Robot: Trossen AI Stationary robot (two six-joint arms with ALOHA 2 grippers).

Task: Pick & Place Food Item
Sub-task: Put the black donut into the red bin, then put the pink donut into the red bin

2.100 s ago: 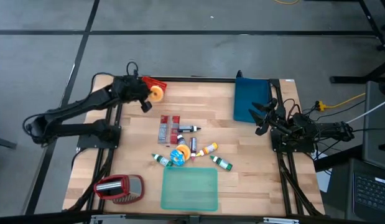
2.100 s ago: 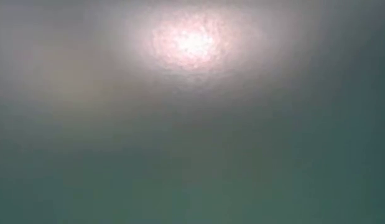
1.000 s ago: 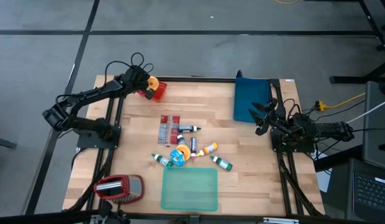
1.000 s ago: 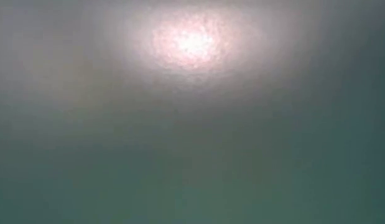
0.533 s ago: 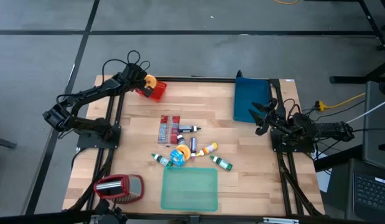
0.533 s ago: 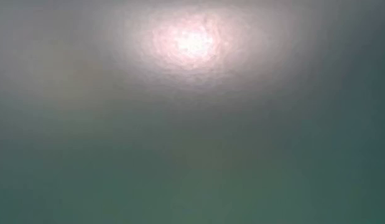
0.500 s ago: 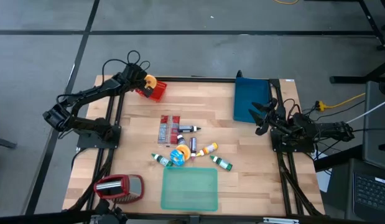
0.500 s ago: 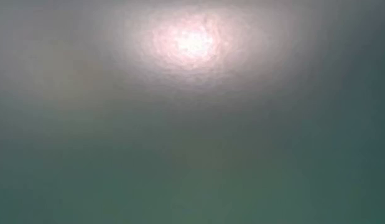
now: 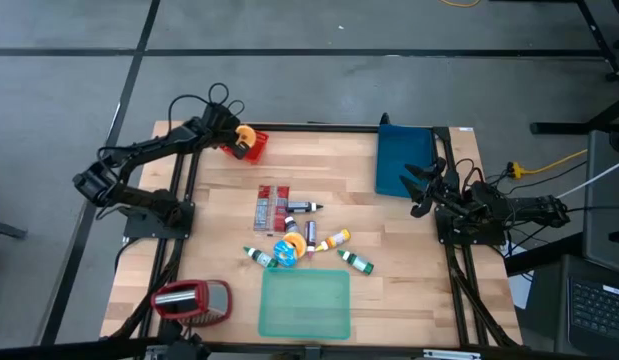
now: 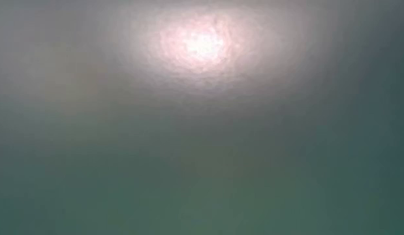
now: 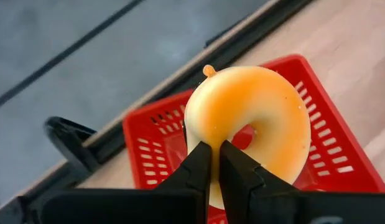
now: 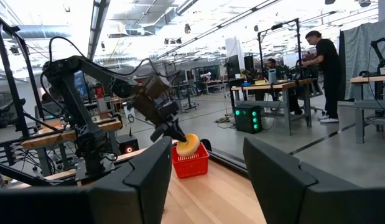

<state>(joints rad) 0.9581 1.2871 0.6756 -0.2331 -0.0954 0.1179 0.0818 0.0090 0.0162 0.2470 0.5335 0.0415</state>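
Note:
An orange-and-cream doughnut [image 11: 248,118] hangs over a red slotted basket [image 11: 341,155] at the table's far left corner, and my left gripper [image 11: 216,171] is shut on it. In the high view, doughnut [image 9: 245,132] and basket [image 9: 253,150] show beside the left gripper [image 9: 234,138]. The right wrist view sees the same doughnut [image 12: 189,144] above the basket [image 12: 191,163]. My right gripper [image 9: 419,188] waits open at the table's right side beside a blue bin [image 9: 404,160], nothing between its fingers [image 12: 148,180]. My left gripper pinches the doughnut's ring at the part nearest the wrist [image 11: 211,140] between its two fingers [image 11: 195,168], which stand almost together. The fingers slant down from the table's left. The doughnut stands on edge beyond the fingertips, lifted clear of the table, over the basket's opening.
A heap of small bottles and packets [image 9: 294,232] lies mid-table. A pale green tray [image 9: 305,304] sits at the near edge, with a red and silver appliance [image 9: 192,302] at the near left. Bare wood [image 9: 329,165] lies between basket and bin. The low view shows only a blurred glow.
About two seconds ago the doughnut hung over the basket's near side. My left gripper has since carried it toward the table's far edge, over the basket. In the last second it has barely shifted; only the left arm's elbow has swung a little.

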